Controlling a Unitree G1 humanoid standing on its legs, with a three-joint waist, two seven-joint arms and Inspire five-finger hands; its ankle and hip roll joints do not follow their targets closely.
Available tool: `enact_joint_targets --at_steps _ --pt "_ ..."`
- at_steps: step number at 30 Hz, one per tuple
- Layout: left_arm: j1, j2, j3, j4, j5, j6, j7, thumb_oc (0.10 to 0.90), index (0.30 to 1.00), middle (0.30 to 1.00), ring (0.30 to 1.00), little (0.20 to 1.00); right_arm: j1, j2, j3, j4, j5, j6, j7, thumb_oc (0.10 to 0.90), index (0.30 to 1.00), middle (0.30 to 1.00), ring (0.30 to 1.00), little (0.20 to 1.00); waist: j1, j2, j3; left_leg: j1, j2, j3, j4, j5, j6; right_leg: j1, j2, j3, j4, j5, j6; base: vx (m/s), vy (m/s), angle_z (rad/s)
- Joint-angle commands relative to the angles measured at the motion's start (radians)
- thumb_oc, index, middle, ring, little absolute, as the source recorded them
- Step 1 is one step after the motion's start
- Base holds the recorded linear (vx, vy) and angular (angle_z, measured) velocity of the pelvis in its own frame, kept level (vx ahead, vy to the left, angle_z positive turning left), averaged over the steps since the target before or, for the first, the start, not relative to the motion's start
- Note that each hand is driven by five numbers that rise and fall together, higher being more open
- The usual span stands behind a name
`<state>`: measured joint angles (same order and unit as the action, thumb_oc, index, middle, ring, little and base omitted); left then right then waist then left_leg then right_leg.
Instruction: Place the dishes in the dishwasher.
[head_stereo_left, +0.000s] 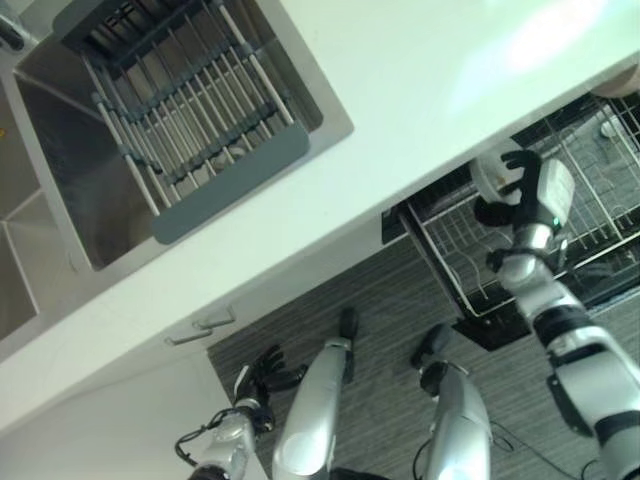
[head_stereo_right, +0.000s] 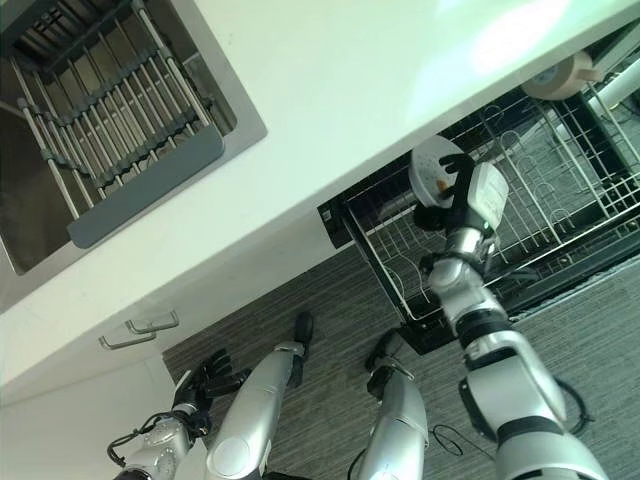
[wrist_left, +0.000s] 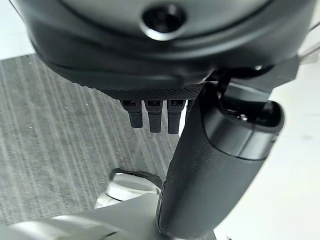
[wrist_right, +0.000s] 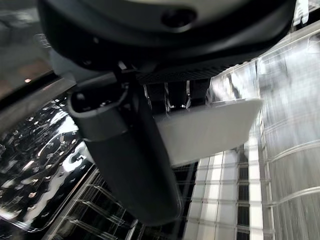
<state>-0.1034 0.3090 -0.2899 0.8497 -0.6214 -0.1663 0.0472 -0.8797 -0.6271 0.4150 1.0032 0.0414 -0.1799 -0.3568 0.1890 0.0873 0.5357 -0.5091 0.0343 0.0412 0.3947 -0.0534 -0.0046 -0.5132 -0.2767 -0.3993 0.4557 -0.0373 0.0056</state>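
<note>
I see the right hand (head_stereo_right: 455, 195) up over the pulled-out dishwasher rack (head_stereo_right: 560, 190), fingers and thumb curled round a small white dish (head_stereo_right: 432, 170), held on edge just under the lip of the white countertop (head_stereo_right: 380, 90). Right wrist view confirms: the thumb (wrist_right: 132, 160) lies across the near face of the white dish (wrist_right: 210, 132), fingertips (wrist_right: 176, 95) wrap its far side, wire tines of the rack (wrist_right: 235, 200) beyond. Dish sits above the left end of the rack, not touching the wires as far as I can tell. One more round pale dish (head_stereo_right: 562, 75) sits at the far right end of the rack, partly under the counter edge

Left hand (head_stereo_left: 268, 372) hangs low at the near left, by the cabinet front with its two bar handles (head_stereo_left: 200, 328), over grey striped floor (head_stereo_left: 400, 290). Its fingers (wrist_left: 152, 116) are loosely bent, nothing in them

Steel sink (head_stereo_left: 70, 170) at far left holds a grey roll-up drying rack (head_stereo_left: 195, 110) across its top
</note>
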Motion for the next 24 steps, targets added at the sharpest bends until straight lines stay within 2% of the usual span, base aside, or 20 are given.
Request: enact_joint_targets --at_steps 1,3,7,13,15,17,19,21,22,24 --pt "0.067 0.051 0.027 -0.028 0.016 -0.002 -0.021 0.8 0.9 0.9 0.9 0.9 0.071 0.07 0.084 0.055 0.165 -0.032 0.429 0.8 0.9 0.9 0.9 0.9 0.028 0.045 -0.016 0.013 -0.002 -0.008 -0.092 0.039 0.027 0.022 0.035 0.099 0.103 -0.114 0.045 0.03 -0.024 -0.03" --pt "0.065 0.054 0.028 -0.027 0.024 -0.012 -0.021 0.8 0.9 0.9 0.9 0.9 0.074 0.074 0.066 0.061 0.18 -0.078 0.39 0.8 0.9 0.9 0.9 0.9 0.026 0.044 -0.016 0.023 -0.003 -0.009 -0.093 0.041 0.028 0.031 0.038 0.101 0.102 -0.114 0.044 0.03 0.004 -0.04" --pt "0.059 0.047 0.049 -0.02 -0.002 -0.01 0.012 0.8 0.9 0.9 0.9 0.9 0.077 0.096 0.017 0.04 0.17 -0.074 0.386 0.8 0.9 0.9 0.9 0.9 0.018 0.042 -0.016 0.032 -0.008 -0.01 -0.088 0.038 0.03 0.04 0.047 0.113 0.099 -0.113 0.045 0.0 0.012 0.04" --pt "0.055 0.038 0.074 0.008 -0.003 -0.008 0.016 0.8 0.9 0.9 0.9 0.9 0.102 0.106 0.011 0.017 0.123 -0.062 0.363 0.8 0.9 0.9 0.9 0.9 0.01 0.031 -0.016 0.059 -0.007 -0.011 -0.094 0.036 0.031 0.072 0.057 0.118 0.065 -0.101 0.05 -0.01 0.007 0.04" --pt "0.058 0.035 0.081 0.02 0.002 -0.008 0.014 0.8 0.9 0.9 0.9 0.9 0.12 0.104 0.011 0.006 0.142 -0.073 0.342 0.8 0.9 0.9 0.9 0.9 0.009 0.024 -0.016 0.074 -0.004 -0.008 -0.095 0.033 0.031 0.094 0.06 0.118 0.047 -0.097 0.053 -0.02 -0.002 0.0" --pt "0.065 0.03 0.088 0.033 0.003 -0.01 0.011 0.8 0.9 0.9 0.9 0.9 0.14 0.107 -0.006 -0.018 0.224 -0.115 0.309 0.8 0.9 0.9 0.9 0.9 0.006 0.017 -0.016 0.102 0.001 -0.007 -0.095 0.026 0.03 0.129 0.067 0.12 0.027 -0.094 0.054 0.0 0.0 0.0" --pt "0.075 0.023 0.099 0.035 0.008 -0.004 0.011 0.8 0.9 0.9 0.9 0.9 0.165 0.117 -0.033 -0.089 0.295 -0.142 0.271 0.8 0.9 0.9 0.9 0.9 -0.003 0.011 -0.016 0.137 0.006 -0.003 -0.095 0.016 0.026 0.172 0.074 0.124 0.0 -0.091 0.057 0.0 0.0 0.0" --pt "0.086 0.017 0.111 0.036 0.013 0.001 0.012 0.8 0.9 0.9 0.9 0.9 0.202 0.124 -0.061 -0.156 0.309 -0.172 0.23 0.8 0.9 0.9 0.9 0.9 -0.013 0.005 -0.016 0.166 0.01 0.003 -0.095 0.007 0.023 0.206 0.081 0.128 -0.021 -0.088 0.061 -0.04 0.012 -0.01" --pt "0.096 0.007 0.125 0.032 0.027 0.007 0.016 0.8 0.9 0.9 0.9 0.9 0.249 0.126 -0.093 -0.243 0.333 -0.208 0.177 0.8 0.9 0.9 0.9 0.9 -0.024 0.003 -0.016 0.176 0.02 0.012 -0.095 0.018 0.026 0.233 0.091 0.121 -0.058 -0.061 0.055 -0.08 0.023 -0.04" --pt "0.122 -0.011 0.148 0.035 0.039 0.01 0.031 0.8 0.9 0.9 0.9 0.9 0.343 0.14 -0.15 -0.406 0.357 -0.229 0.123 0.8 0.9 0.9 0.9 0.9 -0.05 -0.007 -0.016 0.228 0.033 0.024 -0.095 0.0 0.021 0.303 0.103 0.127 -0.104 -0.056 0.061 -0.04 0.023 -0.05"
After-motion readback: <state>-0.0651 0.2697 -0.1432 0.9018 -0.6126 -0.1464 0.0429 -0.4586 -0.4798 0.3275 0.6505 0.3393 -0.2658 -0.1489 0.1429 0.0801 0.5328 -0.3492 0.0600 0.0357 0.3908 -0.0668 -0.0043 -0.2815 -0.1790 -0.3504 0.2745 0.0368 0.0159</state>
